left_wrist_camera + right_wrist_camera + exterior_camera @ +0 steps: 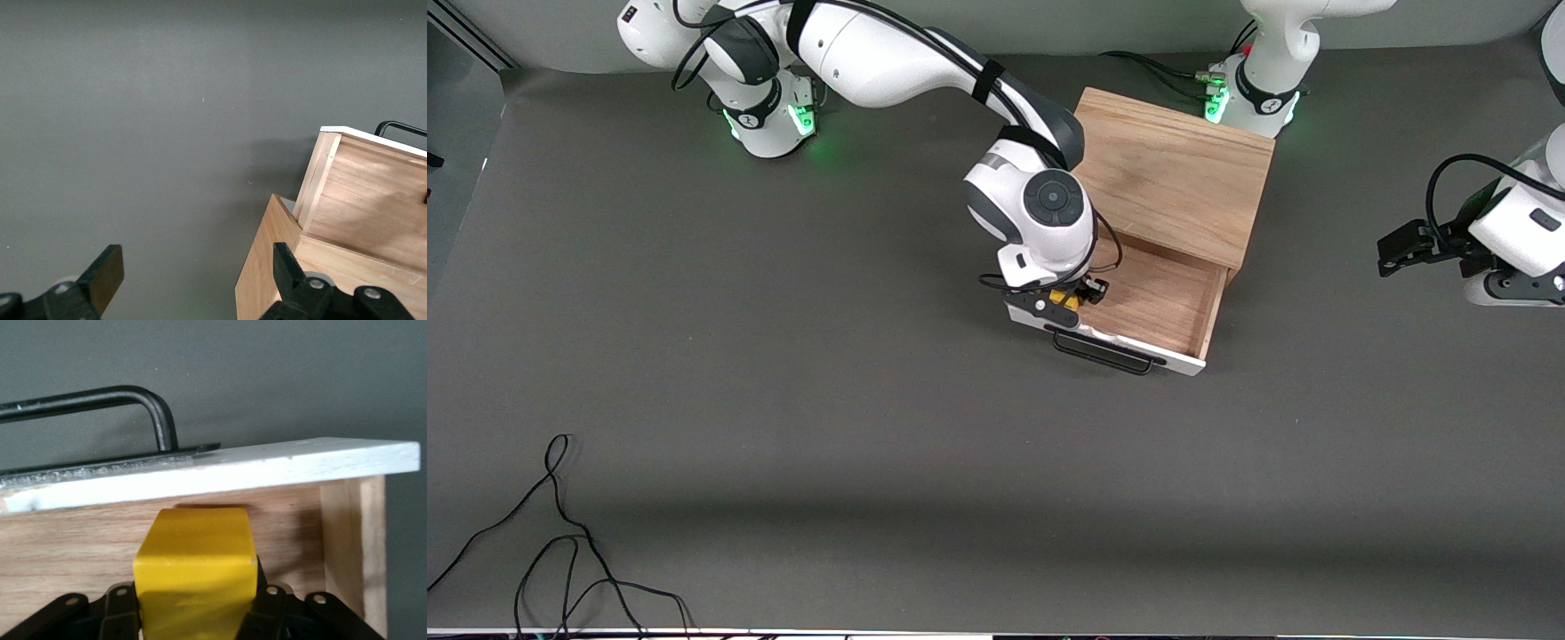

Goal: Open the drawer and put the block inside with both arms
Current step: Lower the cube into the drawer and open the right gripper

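Two arms, one open drawer (1165, 307), no words to read.
Right tool (1069, 298) grips the yellow block (195, 570) over the drawer, by its white front; left tool (193, 280) waits, fingers spread, above the worktop (783, 400).

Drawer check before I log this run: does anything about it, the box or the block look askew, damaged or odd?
Nothing looks damaged or spilled. The drawer stands pulled out of the box. The right gripper holds the block over the drawer, just inside the white front panel. The left gripper waits open at the left arm's end of the table.
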You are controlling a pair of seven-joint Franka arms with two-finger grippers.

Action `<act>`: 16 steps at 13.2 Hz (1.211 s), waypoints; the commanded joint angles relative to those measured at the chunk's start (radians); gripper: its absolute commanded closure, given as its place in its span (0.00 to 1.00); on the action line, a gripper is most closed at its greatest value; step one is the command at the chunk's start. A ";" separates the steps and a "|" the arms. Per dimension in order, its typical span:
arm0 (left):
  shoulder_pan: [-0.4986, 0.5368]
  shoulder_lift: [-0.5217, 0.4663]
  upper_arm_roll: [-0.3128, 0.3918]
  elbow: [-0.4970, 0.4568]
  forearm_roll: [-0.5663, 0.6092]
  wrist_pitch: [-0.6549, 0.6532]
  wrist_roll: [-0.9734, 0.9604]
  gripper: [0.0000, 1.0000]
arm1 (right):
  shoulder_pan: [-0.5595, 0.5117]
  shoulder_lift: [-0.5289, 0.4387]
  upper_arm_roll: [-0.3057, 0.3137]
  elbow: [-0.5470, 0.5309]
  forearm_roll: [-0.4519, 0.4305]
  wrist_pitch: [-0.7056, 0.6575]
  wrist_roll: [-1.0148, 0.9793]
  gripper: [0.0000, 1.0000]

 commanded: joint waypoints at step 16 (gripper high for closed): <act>-0.011 -0.006 0.006 0.003 0.012 0.000 0.015 0.00 | 0.025 0.031 0.033 0.032 0.001 0.021 0.049 0.06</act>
